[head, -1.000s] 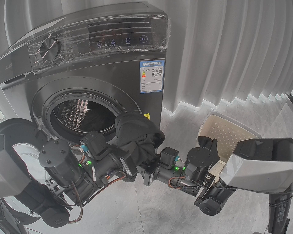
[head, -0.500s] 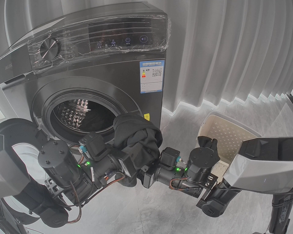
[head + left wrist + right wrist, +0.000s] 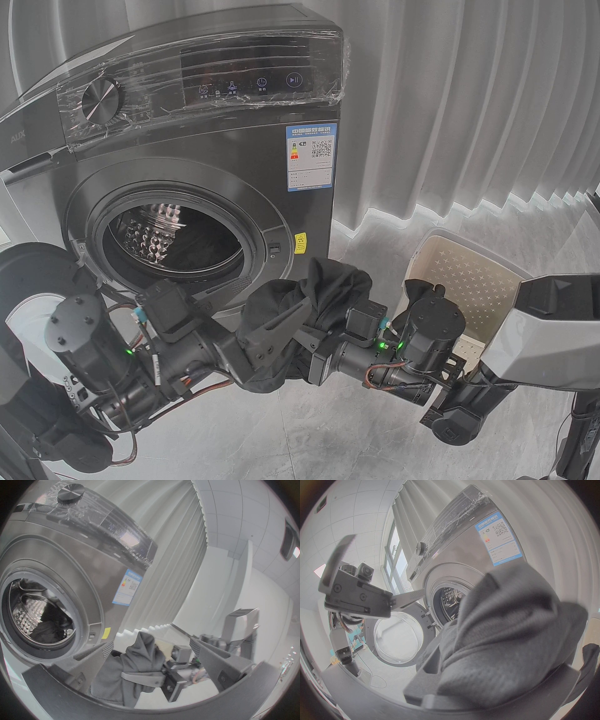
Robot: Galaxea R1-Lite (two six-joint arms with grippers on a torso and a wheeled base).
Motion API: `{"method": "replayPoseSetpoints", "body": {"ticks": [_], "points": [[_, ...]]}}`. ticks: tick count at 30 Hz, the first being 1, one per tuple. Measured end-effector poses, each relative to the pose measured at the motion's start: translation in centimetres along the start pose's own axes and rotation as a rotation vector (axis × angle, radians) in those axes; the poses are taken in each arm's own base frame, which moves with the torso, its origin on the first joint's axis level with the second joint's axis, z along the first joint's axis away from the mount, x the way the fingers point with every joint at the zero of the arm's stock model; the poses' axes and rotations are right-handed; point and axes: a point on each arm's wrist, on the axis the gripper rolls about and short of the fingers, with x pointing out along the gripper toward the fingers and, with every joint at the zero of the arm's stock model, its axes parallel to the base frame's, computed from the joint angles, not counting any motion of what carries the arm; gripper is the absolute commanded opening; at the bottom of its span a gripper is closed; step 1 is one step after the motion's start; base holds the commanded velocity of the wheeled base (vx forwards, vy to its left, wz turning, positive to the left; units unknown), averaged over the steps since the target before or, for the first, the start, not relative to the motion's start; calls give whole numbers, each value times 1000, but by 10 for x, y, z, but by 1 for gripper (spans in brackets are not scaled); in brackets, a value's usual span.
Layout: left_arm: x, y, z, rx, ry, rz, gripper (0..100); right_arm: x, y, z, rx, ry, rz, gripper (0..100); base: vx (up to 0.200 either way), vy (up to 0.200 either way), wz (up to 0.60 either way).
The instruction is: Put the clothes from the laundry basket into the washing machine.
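The right gripper [image 3: 493, 683] is clenched on the dark garment [image 3: 328, 294], which is bunched over and around its fingers. The left gripper [image 3: 150, 644] is released, its fingers spread wide to either side of the same garment. Both grippers are in front of the washing machine [image 3: 206, 144], below its open drum [image 3: 175, 240] and apart from it; the laundry basket [image 3: 475, 275] stands behind the right gripper

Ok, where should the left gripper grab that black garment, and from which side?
I'd grip the bunched peak of the black garment, above where the right gripper clamps it. Come from the robot's left: the open left gripper straddles that peak, while the rest hangs limp.
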Motion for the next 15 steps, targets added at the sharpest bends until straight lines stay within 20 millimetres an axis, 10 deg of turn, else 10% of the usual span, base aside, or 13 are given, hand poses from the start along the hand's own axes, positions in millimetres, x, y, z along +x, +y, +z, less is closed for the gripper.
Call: {"method": "replayPoseSetpoints", "body": {"ticks": [15], "points": [[-36, 36, 5, -58, 81, -74, 100, -8, 6, 21, -1, -48, 12, 0, 0, 0, 0]]}}
